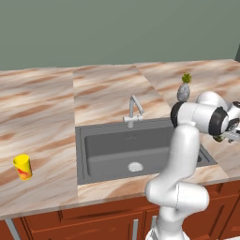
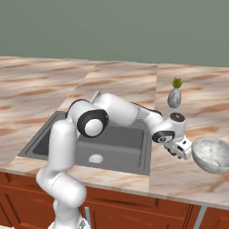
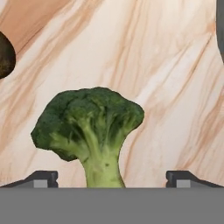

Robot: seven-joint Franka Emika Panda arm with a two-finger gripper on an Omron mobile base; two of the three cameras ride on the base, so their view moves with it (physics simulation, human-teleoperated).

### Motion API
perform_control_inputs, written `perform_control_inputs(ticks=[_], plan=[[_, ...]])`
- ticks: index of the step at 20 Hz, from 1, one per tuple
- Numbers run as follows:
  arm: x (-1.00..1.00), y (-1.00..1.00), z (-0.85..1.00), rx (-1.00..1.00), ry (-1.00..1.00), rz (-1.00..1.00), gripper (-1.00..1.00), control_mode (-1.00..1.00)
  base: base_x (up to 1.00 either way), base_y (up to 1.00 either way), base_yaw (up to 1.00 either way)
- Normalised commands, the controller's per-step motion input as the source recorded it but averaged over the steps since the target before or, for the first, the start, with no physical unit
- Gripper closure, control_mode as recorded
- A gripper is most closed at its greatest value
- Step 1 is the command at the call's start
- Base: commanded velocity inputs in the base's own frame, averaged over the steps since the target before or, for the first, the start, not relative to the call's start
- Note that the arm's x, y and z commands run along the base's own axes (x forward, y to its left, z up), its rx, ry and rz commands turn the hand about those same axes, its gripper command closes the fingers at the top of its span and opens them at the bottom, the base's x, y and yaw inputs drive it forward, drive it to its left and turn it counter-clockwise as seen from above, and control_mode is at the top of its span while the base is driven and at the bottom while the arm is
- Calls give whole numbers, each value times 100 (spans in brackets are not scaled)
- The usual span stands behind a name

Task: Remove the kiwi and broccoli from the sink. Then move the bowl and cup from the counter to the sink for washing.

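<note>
The broccoli (image 3: 89, 127) lies on the marble counter (image 3: 166, 87), its pale stem between the wide-apart fingertips (image 3: 43, 177) of my open gripper (image 3: 111, 177); neither tip touches it. The brown kiwi (image 3: 5, 54) rests on the counter just beyond, at the picture's edge. My gripper (image 2: 172, 151) hangs low over the counter right of the sink (image 2: 120, 152), beside the whitish-grey bowl (image 2: 210, 154). The yellow cup (image 1: 22, 167) stands on the counter left of the sink (image 1: 108, 164).
A grey egg-shaped vase with a green tuft (image 2: 175, 96) stands behind the gripper. A silver tap (image 1: 133, 112) rises at the sink's back rim. The arm's elbow (image 2: 91, 123) hangs over the basin. Wooden cabinets (image 1: 93, 220) run below the counter edge.
</note>
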Motion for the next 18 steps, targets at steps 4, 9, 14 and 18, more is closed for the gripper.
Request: perform_control_inputs(ticks=[4, 9, 14, 18], plan=[[-2, 16, 10, 0, -15, 0, -100, -100, 0, 0, 0], [0, 16, 19, -2, -9, 0, -100, -100, 0, 0, 0], [-1, 4, 27, -6, -1, -2, -100, -100, 0, 0, 0], [-1, 0, 35, -11, 4, -3, -100, -100, 0, 0, 0]])
